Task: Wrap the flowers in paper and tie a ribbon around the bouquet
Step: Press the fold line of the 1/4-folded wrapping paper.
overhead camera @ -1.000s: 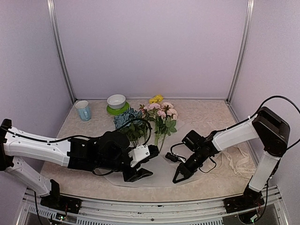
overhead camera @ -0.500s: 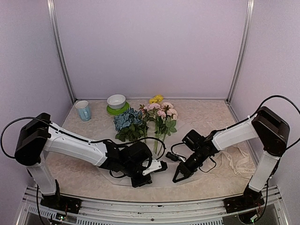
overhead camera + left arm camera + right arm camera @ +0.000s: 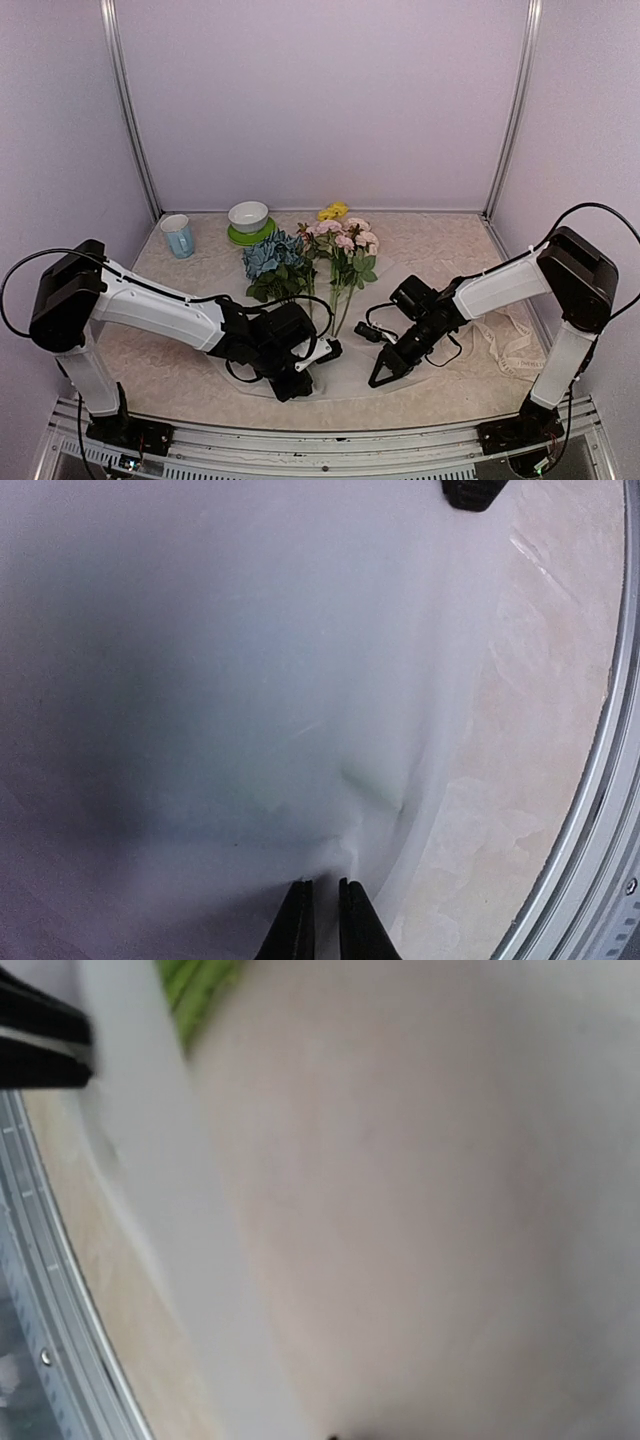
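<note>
Where lilac walls (image 3: 320, 100) enclose it, the beige tabletop (image 3: 440, 235) carries the paper (image 3: 345, 375).

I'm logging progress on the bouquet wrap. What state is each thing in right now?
paper: spread flat, puckered at one edge.
flowers: lying down, unwrapped.
ribbon: lying loose, untied.
left gripper: shut on the paper.
right gripper: shut, tip down at the paper.
cup: upright.
bowl: upright on the green plate.
</note>
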